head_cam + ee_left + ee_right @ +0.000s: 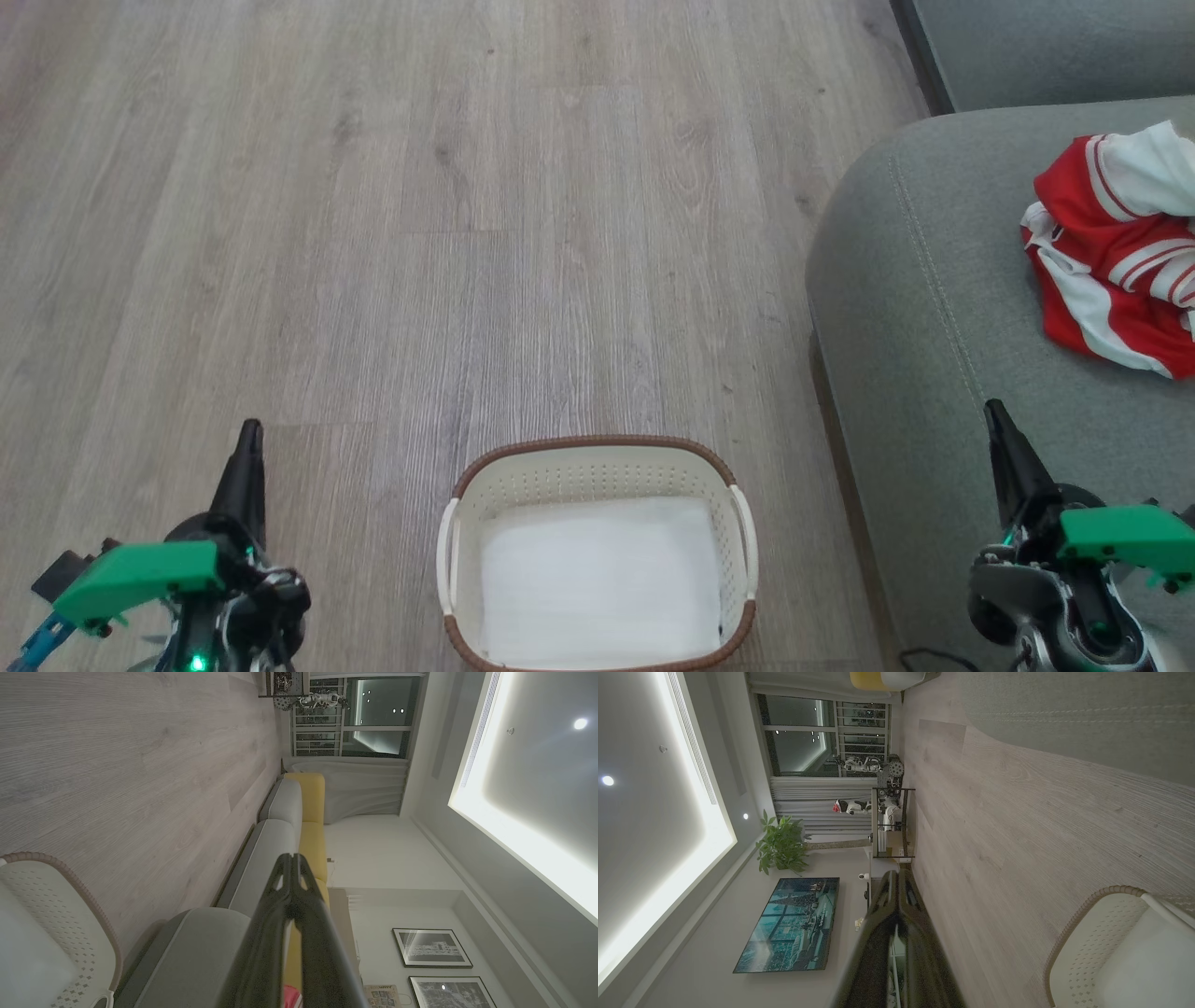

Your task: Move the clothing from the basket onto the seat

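The cream basket (pixel 597 462) with its brown rim sits on the floor at the bottom middle of the head view, and only its white bottom shows inside. Red and white clothing (pixel 1120 252) lies crumpled on the grey-green seat (pixel 915 280) at the right. My left gripper (pixel 249 439) is shut, low at the left of the basket, holding nothing. My right gripper (pixel 995 413) is shut over the seat's front part, below the clothing and apart from it. The left wrist view has the basket (pixel 51 891) at lower left and a red scrap of clothing (pixel 292 996) behind the shut fingers (pixel 292 877).
Grey wood floor (pixel 420 233) stretches ahead and to the left. A second sofa cushion (pixel 1055 47) lies at the top right. The right wrist view has a TV (pixel 789 924), a plant (pixel 782 847) and a rack (pixel 892 821) far across the room.
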### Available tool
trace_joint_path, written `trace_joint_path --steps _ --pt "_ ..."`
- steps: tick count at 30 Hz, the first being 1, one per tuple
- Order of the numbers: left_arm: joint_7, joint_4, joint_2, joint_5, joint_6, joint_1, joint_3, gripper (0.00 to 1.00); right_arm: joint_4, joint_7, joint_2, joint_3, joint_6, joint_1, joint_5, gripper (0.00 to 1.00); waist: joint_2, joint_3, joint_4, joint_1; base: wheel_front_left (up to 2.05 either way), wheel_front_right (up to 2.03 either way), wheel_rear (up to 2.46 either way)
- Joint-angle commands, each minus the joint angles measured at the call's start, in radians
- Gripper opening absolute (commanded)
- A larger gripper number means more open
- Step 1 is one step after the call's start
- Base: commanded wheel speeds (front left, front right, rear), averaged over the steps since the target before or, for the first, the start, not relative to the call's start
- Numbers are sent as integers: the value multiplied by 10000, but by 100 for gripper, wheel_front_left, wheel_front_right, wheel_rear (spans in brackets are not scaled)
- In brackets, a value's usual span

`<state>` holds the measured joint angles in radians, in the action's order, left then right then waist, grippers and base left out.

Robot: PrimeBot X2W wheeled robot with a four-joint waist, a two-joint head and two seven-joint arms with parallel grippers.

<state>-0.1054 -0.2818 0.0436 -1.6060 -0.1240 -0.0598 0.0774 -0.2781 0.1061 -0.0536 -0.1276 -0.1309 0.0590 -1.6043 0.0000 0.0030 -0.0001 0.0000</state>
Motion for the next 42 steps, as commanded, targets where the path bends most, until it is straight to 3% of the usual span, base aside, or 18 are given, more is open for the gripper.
trace_joint_path --steps 1,42 --pt "-82 363 66 -23 -67 -485 368 0 334 57 14 155 2 488 -57 0 0 0 1 0 0 0 0" --pt "-80 364 66 -25 -67 -484 366 0 333 68 24 141 2 490 -45 0 0 0 1 0 0 0 0"
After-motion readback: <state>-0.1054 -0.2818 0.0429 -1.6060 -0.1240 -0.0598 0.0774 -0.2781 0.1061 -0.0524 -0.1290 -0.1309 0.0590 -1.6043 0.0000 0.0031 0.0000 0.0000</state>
